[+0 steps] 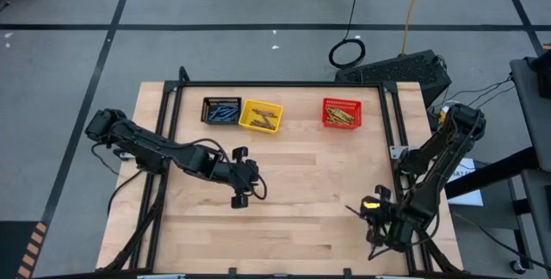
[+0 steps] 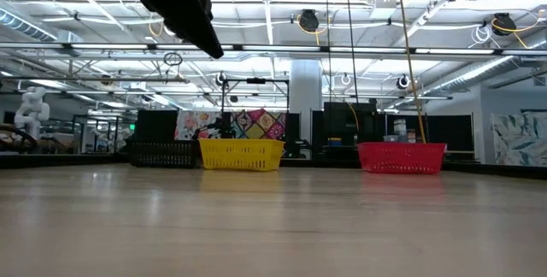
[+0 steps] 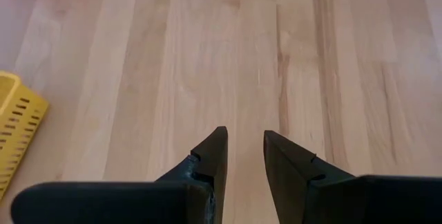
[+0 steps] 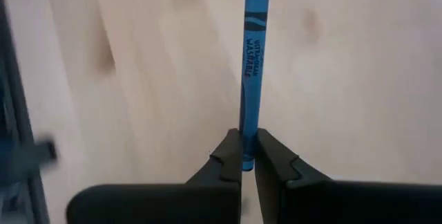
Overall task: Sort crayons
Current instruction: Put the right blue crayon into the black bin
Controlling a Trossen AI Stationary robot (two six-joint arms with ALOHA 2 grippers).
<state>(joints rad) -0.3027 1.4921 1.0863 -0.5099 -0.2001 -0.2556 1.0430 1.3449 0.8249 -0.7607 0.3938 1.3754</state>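
High view: a pale butcher-block table (image 1: 293, 201) carries three small mesh baskets along its upper edge: a black basket (image 1: 221, 111) with blue crayons (image 1: 224, 113), a yellow basket (image 1: 261, 116) touching it, and a red basket (image 1: 343, 114) well apart to the right, both with tan sticks inside. The left gripper (image 1: 242, 178) hangs over the table's middle left, its jaws parted around nothing. The right gripper (image 1: 372, 213) sits at the lower right near the table edge; what it holds is too small to tell here.

Low view: the baskets stand in a row at the far edge, their grid walls plain to see. A dark arm (image 2: 179, 3) enters at the upper left.

Left wrist view: two black wedge-shaped fingers (image 3: 210, 156) stand apart over bare wood grain; a corner of the yellow basket shows at the left edge.

Right wrist view: only here is the hold clear. The jaws are clamped on the end of a blue crayon (image 4: 253, 72) with a printed paper wrapper, pointing toward the frame's top over the wood.
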